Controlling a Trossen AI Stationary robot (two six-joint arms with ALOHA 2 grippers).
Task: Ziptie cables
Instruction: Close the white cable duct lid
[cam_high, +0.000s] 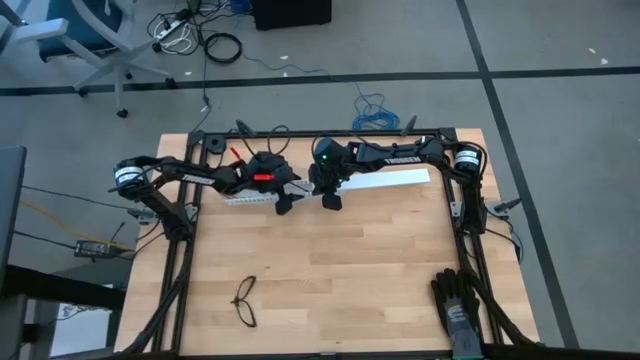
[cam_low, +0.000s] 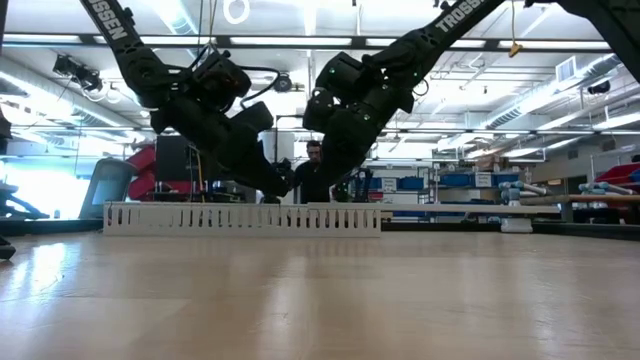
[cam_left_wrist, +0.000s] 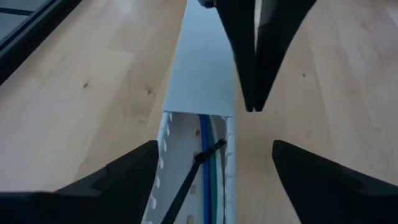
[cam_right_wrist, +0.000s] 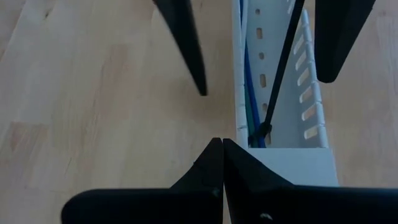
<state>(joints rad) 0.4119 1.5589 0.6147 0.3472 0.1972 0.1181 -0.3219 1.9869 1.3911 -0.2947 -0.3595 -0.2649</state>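
cables (cam_left_wrist: 204, 163): blue, green | ziptie (cam_left_wrist: 193, 177): black | slotted duct (cam_left_wrist: 229, 180): white | table (cam_high: 330, 270): pale wood

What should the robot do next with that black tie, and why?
Probably the open left gripper should close on the ziptie. The ziptie lies loose across the cables in the white tray, between the fingers, and the shut right gripper holds nothing.

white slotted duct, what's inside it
Inside the open duct lie blue and green cables, with a dark ziptie slanting over them. The flat white cover hides the rest of the channel.
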